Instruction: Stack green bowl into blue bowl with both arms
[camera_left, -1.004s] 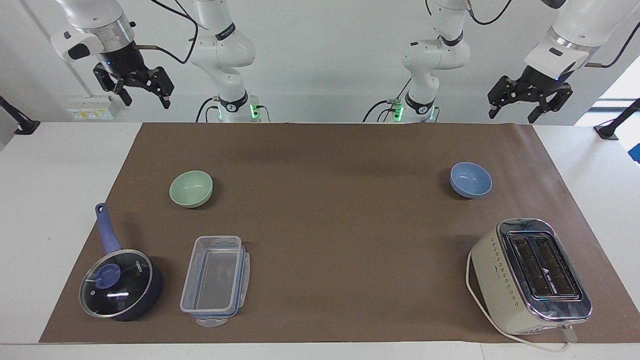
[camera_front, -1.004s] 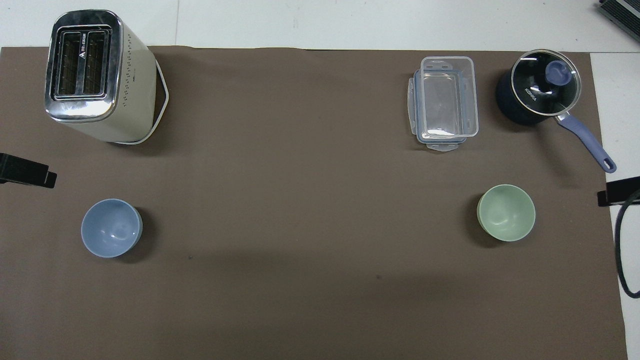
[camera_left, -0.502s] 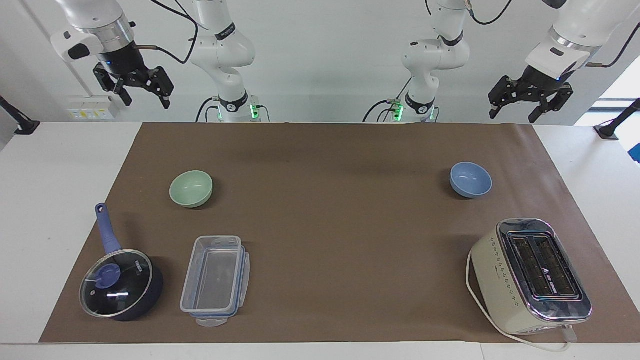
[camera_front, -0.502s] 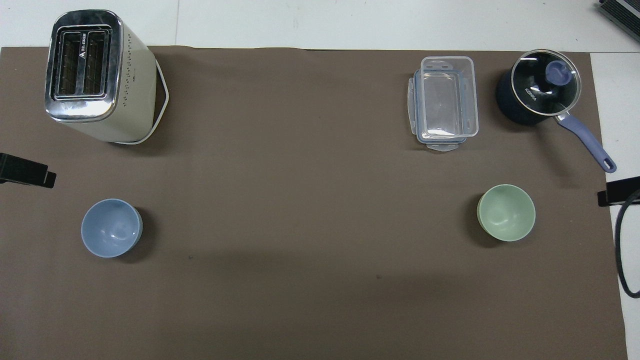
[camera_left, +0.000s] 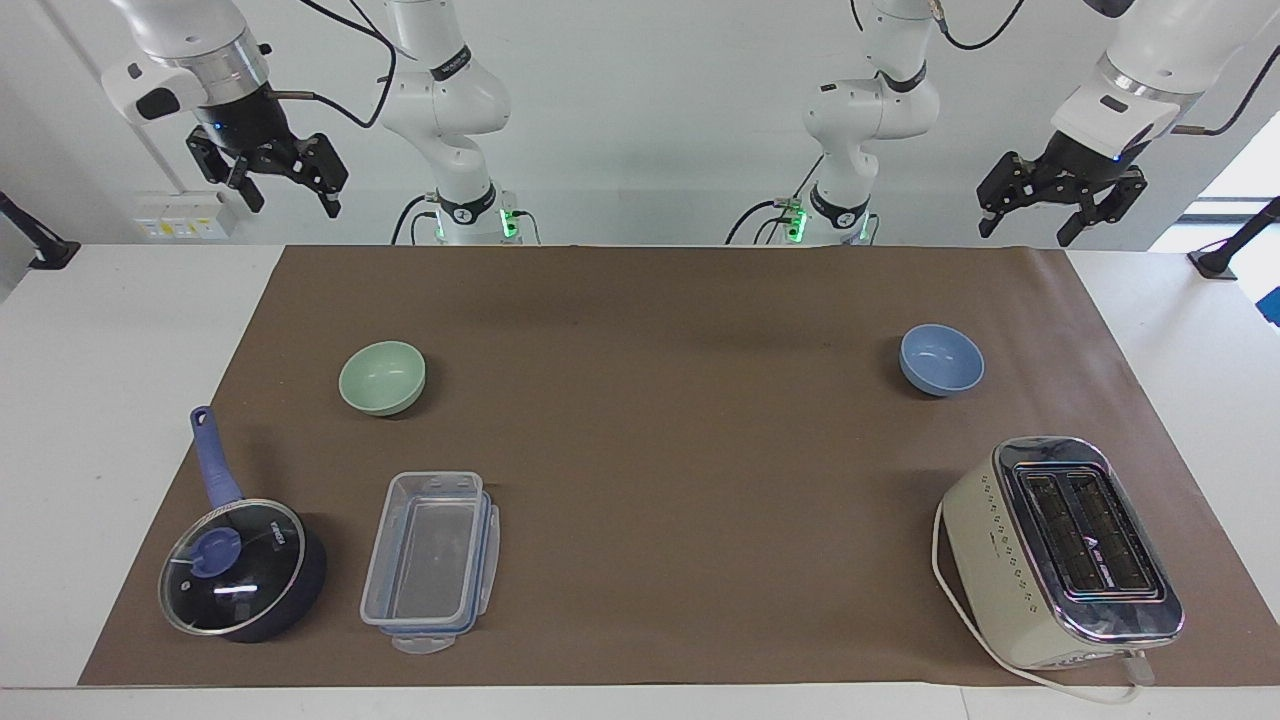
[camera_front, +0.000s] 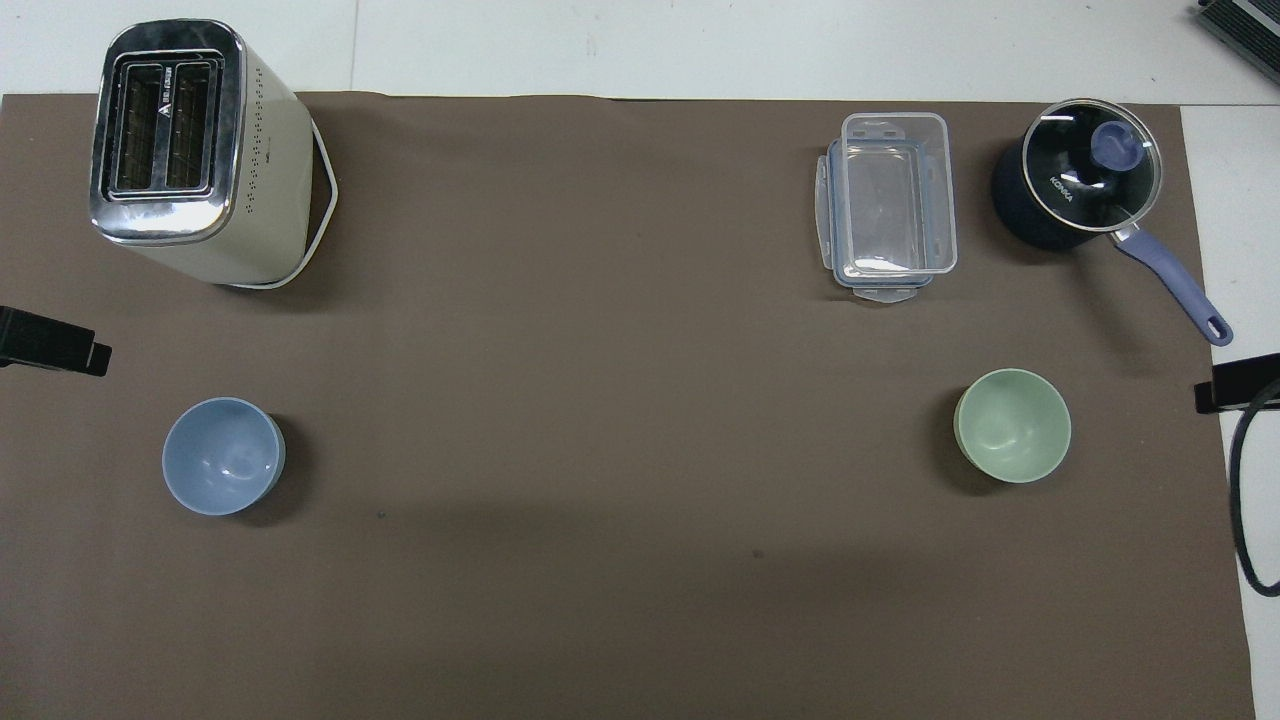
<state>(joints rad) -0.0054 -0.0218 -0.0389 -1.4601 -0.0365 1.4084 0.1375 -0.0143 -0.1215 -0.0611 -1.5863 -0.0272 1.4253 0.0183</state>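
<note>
Nothing on the table has moved; the left gripper (camera_left: 1060, 205), upper right, has stayed still, jaws apart. The right gripper (camera_left: 275, 175), upper left, also spread, is nearer the pale mint-green round bowl (camera_left: 382, 377) below it; the periwinkle-blue round bowl (camera_left: 941, 359) sits centre-right.

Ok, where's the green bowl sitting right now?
The green bowl stands on the brown mat toward the right arm's end, nearer to the robots than the clear box and saucepan, untouched.

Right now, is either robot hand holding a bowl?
No. The left gripper and right gripper hang open and empty; the green bowl and blue bowl sit on the mat.
</note>
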